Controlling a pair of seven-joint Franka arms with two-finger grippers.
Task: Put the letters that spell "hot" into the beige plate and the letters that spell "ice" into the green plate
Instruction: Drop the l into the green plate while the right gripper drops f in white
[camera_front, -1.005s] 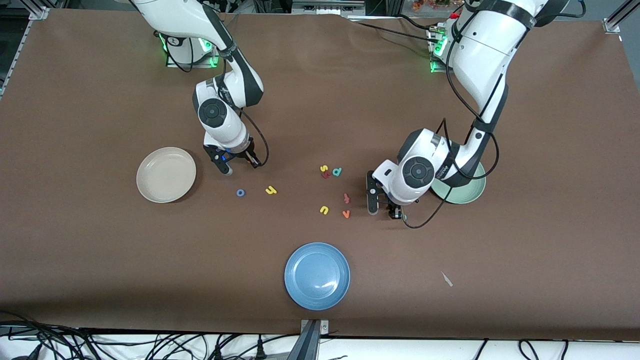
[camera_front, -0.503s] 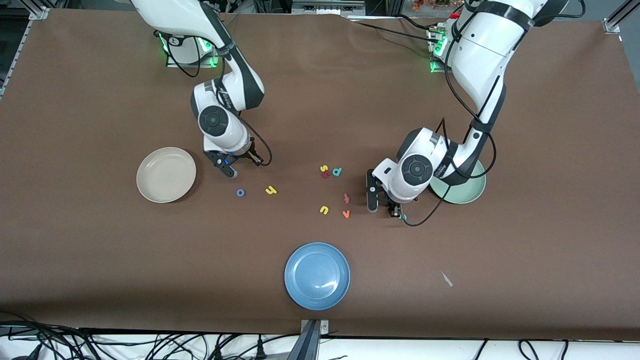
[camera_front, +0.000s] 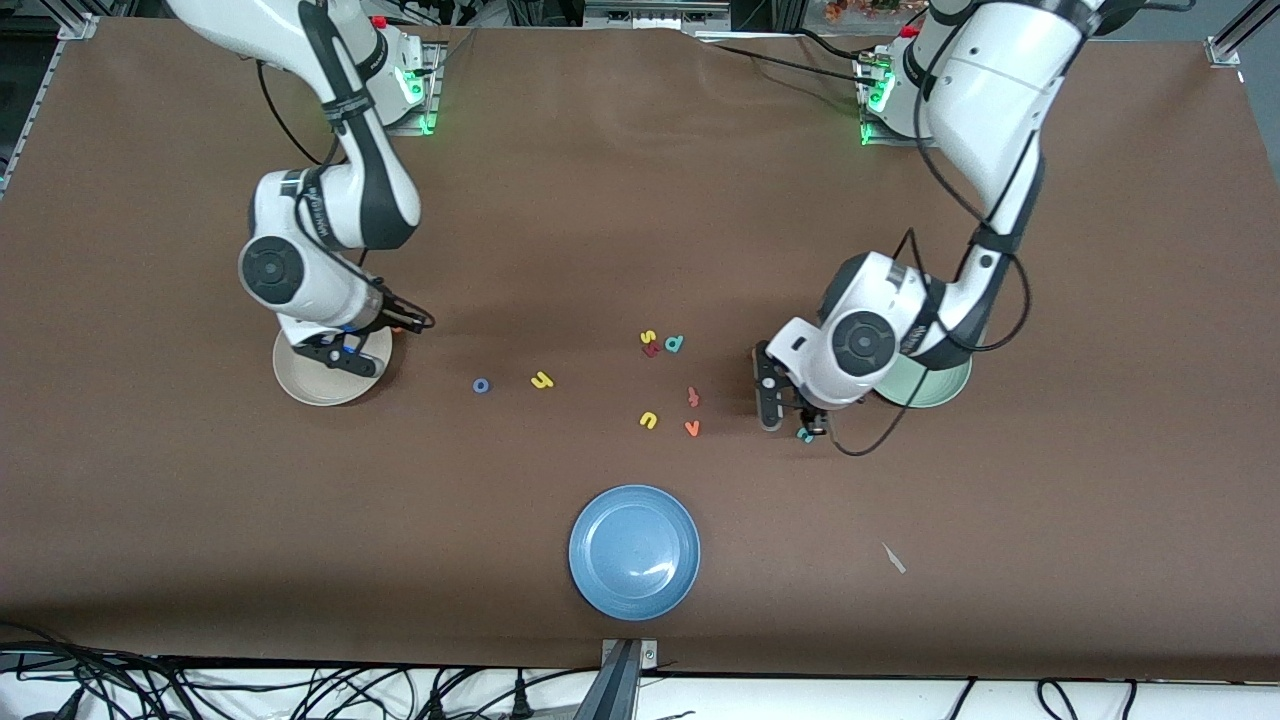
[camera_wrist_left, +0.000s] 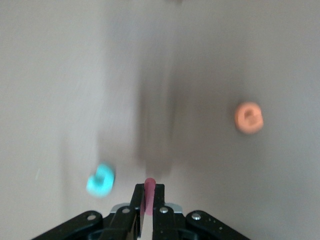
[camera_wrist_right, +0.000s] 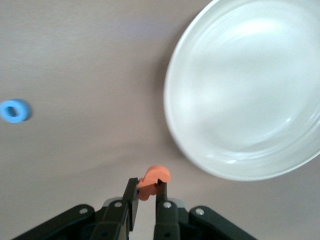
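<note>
Front view hid most of my grips. My left pincer (camera_front: 790, 418) sat low over the worktop (camera_front: 640, 180) by the small teal foam c (camera_front: 805, 436), and my arm covered part of the round pale green plate (camera_front: 945, 385). My right pincer (camera_front: 338, 357) hung beside the round cream-beige plate (camera_front: 305, 385).

I counted three plates, including a round blue plate (camera_front: 634, 550). The blue ring-shaped o (camera_front: 481, 385) and yellow h (camera_front: 542, 380) lay loose between the plates.

Only the wrist views showed what I held: left pinching the dark red bar i (camera_wrist_left: 149, 185), with the orange e (camera_wrist_left: 249, 117) on the worktop nearby; right pinching the orange t (camera_wrist_right: 154, 179).
</note>
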